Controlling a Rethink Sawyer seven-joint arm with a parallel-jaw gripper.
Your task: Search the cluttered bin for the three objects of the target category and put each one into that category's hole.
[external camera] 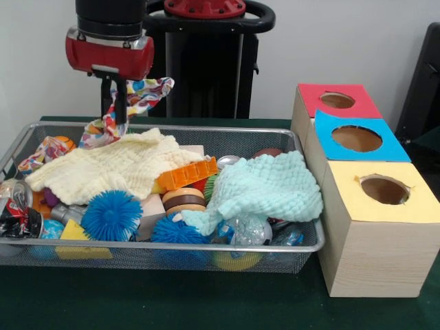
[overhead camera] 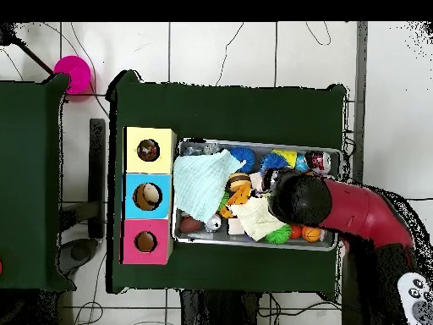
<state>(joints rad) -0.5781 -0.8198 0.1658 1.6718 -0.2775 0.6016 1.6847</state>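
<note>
The gripper point(external camera: 118, 110) hangs over the bin's point(external camera: 302, 148) far side, left of centre, jaws pinched on a polka-dot cloth point(external camera: 141, 96) whose tail trails into the clutter. That thin fabric could slip free or snag before reaching the yellow hole point(external camera: 384, 190).

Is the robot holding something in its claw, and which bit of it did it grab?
Yes. The gripper is shut on a thin white cloth with multicoloured polka dots, pinching it around its middle, so one end hangs down and the other sticks up beside it.

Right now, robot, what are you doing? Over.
Gripper shut on polka-dot cloth, lifting it from bin. Yellow hole open. Nothing blocking.
</note>
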